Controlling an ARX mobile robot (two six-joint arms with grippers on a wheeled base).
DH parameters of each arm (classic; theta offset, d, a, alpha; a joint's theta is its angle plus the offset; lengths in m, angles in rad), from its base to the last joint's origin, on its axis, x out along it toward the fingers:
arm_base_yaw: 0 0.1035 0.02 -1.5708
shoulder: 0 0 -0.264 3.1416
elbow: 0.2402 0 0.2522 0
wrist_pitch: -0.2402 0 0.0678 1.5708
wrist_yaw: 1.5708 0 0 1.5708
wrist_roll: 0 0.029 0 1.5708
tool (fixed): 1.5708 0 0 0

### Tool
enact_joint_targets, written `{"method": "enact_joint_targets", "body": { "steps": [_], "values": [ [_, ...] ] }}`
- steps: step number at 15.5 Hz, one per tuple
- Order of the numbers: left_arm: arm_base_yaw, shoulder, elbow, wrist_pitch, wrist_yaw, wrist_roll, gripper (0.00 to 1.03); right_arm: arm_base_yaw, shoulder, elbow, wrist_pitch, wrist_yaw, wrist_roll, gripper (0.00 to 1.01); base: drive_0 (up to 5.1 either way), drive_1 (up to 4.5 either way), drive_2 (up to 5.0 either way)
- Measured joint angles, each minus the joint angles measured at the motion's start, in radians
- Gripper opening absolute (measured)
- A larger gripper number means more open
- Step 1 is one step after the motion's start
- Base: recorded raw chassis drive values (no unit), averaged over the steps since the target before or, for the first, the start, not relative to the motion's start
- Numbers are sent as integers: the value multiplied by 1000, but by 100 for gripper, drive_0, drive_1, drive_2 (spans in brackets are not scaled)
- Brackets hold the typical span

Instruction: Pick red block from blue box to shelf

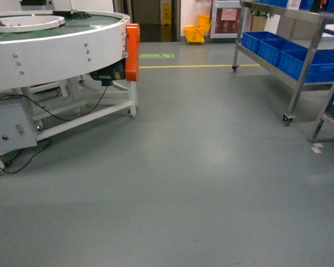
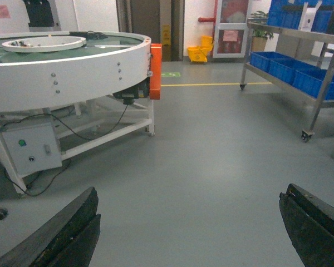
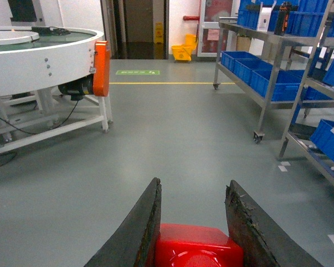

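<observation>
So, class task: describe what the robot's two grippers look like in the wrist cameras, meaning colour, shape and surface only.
Both grippers have two black, blade-like fingers that taper toward the tips. The left gripper shows thick, layered dark fingers with a matte surface. The right gripper has fingers with dark, finely ridged edges. No cables or markings are visible, and the arms themselves are out of view.

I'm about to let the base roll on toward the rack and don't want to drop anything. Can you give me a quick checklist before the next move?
1. Red block between the right pincer fingers: ok, seated between both.
2. Left pincer empty and open: ok.
3. Shelf in view: ok, ahead to the right.
4. Floor between robot and shelf free of obstacles: ok in the head view.
5. Free deck space for the block: cannot tell; dark blue crates fill the lower tier.
6. White round machine out of the path: ok, off to the left.
</observation>
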Motion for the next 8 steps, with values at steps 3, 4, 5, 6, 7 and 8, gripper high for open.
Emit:
{"method": "enact_joint_targets", "body": {
  "steps": [3, 4, 5, 6, 7, 8],
  "values": [
    [0, 0, 0, 2, 0, 0, 98, 0, 0, 0, -1, 0, 0, 28, -2, 396, -400],
    [0, 0, 0, -2, 0, 0, 98, 0, 0, 0, -1, 0, 0, 28, -1, 398, -399],
    [0, 0, 0, 2, 0, 0, 98, 0, 0, 0, 1, 0, 0, 28, -1, 398, -399],
    [0, 0, 0, 0, -2, 0, 98, 0, 0, 0, 0, 0, 0, 28, -1, 398, -399],
    [0, 0, 0, 2, -1, 0, 98, 0, 0, 0, 4, 0, 0, 28, 1, 401, -399],
    [0, 0, 0, 2, -1, 0, 98, 0, 0, 0, 2, 0, 0, 28, 1, 401, -399]
  ]
}}
